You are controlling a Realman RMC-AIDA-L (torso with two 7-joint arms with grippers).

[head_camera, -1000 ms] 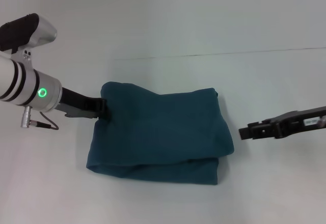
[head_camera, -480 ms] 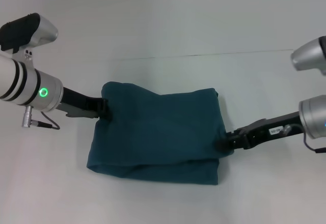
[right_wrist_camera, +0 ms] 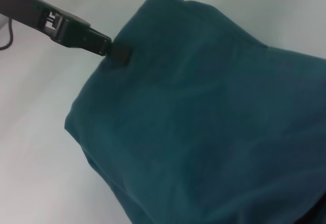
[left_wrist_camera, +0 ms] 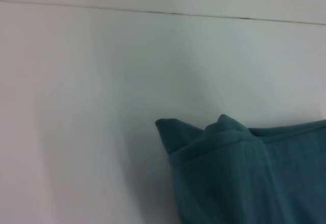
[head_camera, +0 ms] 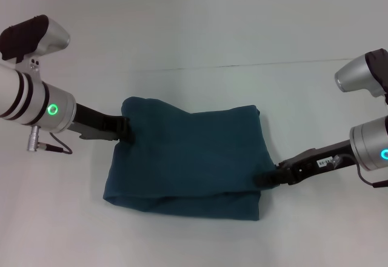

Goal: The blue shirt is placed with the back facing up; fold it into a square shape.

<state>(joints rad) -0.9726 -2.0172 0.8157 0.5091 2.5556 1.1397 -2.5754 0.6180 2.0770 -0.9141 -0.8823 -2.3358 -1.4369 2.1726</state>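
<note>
The left gripper (head_camera: 126, 130) and right gripper (head_camera: 267, 179) touch opposite edges of the soft, limp dark teal-blue cotton shirt (head_camera: 191, 158); finger states unclear.

Blue shirt (head_camera: 191, 158) lies folded between grippers: left gripper (head_camera: 124, 131) touching one edge, right gripper (head_camera: 267, 179) touching opposite edge.

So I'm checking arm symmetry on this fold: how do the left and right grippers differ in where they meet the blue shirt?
The left gripper meets the blue shirt at its far left corner; the right gripper meets it low on the right edge, near the front corner. The left wrist light glows green, the right one blue. Both reach in from the sides at the fabric's edge, low over the white table; whether either is clamped cannot be told.
</note>
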